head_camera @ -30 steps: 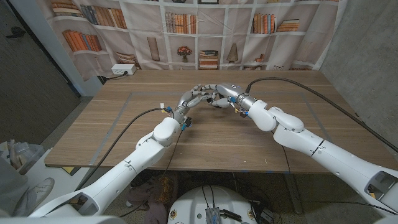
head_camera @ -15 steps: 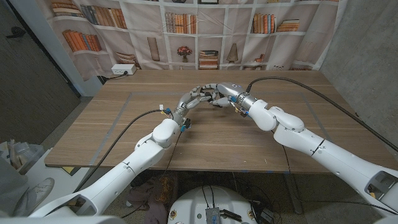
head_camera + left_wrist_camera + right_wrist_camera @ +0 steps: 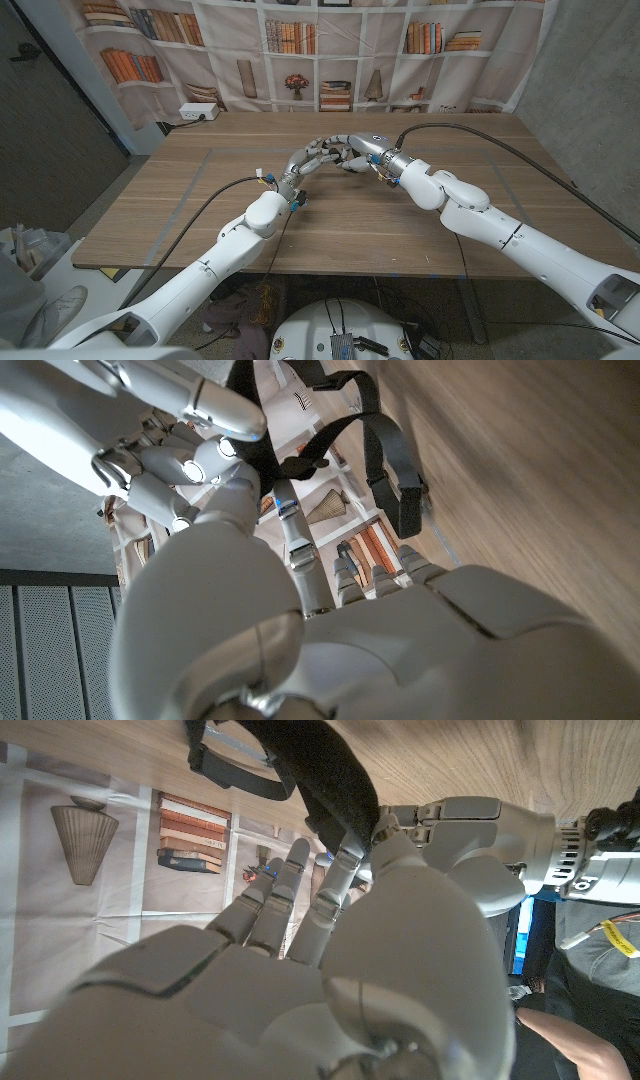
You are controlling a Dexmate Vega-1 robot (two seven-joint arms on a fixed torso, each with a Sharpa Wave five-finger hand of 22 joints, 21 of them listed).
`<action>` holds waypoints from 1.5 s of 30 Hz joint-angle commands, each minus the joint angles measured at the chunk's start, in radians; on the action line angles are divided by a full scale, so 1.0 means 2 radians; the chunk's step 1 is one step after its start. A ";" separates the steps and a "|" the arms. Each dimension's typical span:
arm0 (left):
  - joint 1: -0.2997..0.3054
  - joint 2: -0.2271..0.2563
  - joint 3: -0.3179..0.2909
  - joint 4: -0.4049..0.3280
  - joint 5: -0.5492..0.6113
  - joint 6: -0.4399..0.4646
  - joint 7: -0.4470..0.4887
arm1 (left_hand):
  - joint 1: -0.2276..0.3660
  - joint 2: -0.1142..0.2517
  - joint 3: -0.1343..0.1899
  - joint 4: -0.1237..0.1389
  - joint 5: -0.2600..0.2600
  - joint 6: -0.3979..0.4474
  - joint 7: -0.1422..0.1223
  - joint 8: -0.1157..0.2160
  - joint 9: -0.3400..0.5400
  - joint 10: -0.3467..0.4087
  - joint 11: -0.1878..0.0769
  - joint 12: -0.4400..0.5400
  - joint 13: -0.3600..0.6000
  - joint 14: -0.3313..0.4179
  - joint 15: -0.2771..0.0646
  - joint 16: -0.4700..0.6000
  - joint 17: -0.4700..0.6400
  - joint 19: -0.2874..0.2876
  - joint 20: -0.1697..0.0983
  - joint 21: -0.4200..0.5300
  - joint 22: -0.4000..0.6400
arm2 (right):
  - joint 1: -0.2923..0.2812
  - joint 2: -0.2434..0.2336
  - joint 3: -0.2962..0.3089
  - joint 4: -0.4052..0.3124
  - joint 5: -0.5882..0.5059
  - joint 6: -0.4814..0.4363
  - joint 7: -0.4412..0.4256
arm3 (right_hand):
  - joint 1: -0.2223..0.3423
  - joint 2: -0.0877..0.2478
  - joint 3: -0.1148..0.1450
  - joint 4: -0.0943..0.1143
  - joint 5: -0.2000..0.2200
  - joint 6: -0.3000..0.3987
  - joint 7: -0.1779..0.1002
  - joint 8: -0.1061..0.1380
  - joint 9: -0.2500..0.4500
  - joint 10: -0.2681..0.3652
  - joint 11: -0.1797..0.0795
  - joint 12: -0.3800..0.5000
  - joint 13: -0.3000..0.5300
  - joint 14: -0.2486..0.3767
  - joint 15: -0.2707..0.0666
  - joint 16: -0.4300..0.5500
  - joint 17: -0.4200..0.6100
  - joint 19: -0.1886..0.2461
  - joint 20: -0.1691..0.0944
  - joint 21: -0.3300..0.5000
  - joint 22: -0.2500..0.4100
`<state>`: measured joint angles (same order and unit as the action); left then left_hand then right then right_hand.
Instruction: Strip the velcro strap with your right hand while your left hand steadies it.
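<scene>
Both hands meet at far middle of wooden counter (image 3: pixel 200 215). Black velcro strap (image 3: pixel 385 455) sits between them, loops hanging beside counter surface. Left hand (image 3: pixel 305 160) fingers closed around strap, steadying it. Right hand (image 3: pixel 355 152) fingers curled onto strap's upper part (image 3: pixel 320 765). Bookshelf backdrop (image 3: pixel 300 50) behind counter. White power strip (image 3: pixel 198 112) at far left corner.

Barely any change across the second.
Right hand (image 3: pixel 352 152) and left hand (image 3: pixel 312 157) stay locked together mid-desk (image 3: pixel 200 215) around the black velcro strap (image 3: pixel 385 455); arms, cables and strap show no visible shift in the head view.
</scene>
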<state>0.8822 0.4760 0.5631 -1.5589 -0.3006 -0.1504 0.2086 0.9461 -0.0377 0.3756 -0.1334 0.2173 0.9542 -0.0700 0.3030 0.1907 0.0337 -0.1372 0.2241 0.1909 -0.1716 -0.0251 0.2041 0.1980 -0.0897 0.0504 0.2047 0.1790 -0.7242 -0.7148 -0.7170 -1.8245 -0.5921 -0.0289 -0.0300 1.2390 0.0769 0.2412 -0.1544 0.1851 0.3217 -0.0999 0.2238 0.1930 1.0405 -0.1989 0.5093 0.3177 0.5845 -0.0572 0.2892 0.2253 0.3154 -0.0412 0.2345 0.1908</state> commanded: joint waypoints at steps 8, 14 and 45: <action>0.009 -0.009 -0.003 0.000 -0.006 -0.001 0.012 | 0.023 0.019 0.011 -0.004 0.001 0.083 0.022 0.019 0.000 0.046 -0.004 0.009 0.001 0.002 -0.005 0.009 0.000 0.010 -0.002 0.004 0.002 | -0.003 -0.003 0.001 -0.003 -0.002 0.001 0.001 | 0.007 0.000 -0.003 0.000 0.001 0.003 -0.002 0.000 0.002 0.012 -0.008 0.002 0.001 0.005 -0.089 0.003 0.003 0.000 -0.005 0.000 0.001; 0.012 -0.013 -0.005 -0.003 -0.002 -0.005 0.024 | 0.040 0.030 0.018 -0.007 -0.004 0.113 0.032 0.024 0.000 0.073 -0.008 0.013 0.000 0.014 -0.007 0.008 -0.003 0.021 -0.004 0.006 0.002 | -0.003 -0.005 0.002 -0.004 -0.002 0.003 0.003 | 0.007 0.000 -0.003 0.000 0.001 0.003 -0.002 -0.001 0.002 0.012 -0.008 0.002 0.002 0.004 -0.089 0.003 0.003 0.000 -0.005 0.000 0.001; 0.009 -0.007 0.000 -0.004 -0.003 0.001 0.012 | 0.013 0.008 -0.005 0.006 0.001 0.046 0.003 -0.028 -0.001 0.056 -0.008 -0.005 0.002 0.010 -0.007 0.005 0.002 0.013 -0.006 0.003 0.003 | -0.005 -0.006 0.004 -0.009 -0.004 0.004 0.008 | 0.008 0.001 -0.005 0.001 0.000 0.008 -0.003 -0.001 0.002 0.013 -0.007 0.001 0.003 0.006 -0.089 0.003 0.004 0.000 -0.005 -0.001 0.001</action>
<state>0.9013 0.4643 0.5594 -1.5734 -0.3080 -0.1387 0.2357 0.9553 -0.0307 0.3565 -0.1205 0.2158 1.0328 -0.0622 0.2405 0.1860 0.1323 -0.1495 0.2078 0.1933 -0.1571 -0.0357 0.2079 0.1980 -0.0701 0.0379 0.2067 0.1844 -0.7331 -0.7246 -0.7105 -1.8391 -0.5980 -0.0223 -0.0187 1.2432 0.0810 0.2315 -0.1558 0.1849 0.3287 -0.1073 0.2238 0.1929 1.0406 -0.1989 0.5068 0.3179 0.5843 -0.0570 0.2892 0.2302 0.3154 -0.0412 0.2345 0.1908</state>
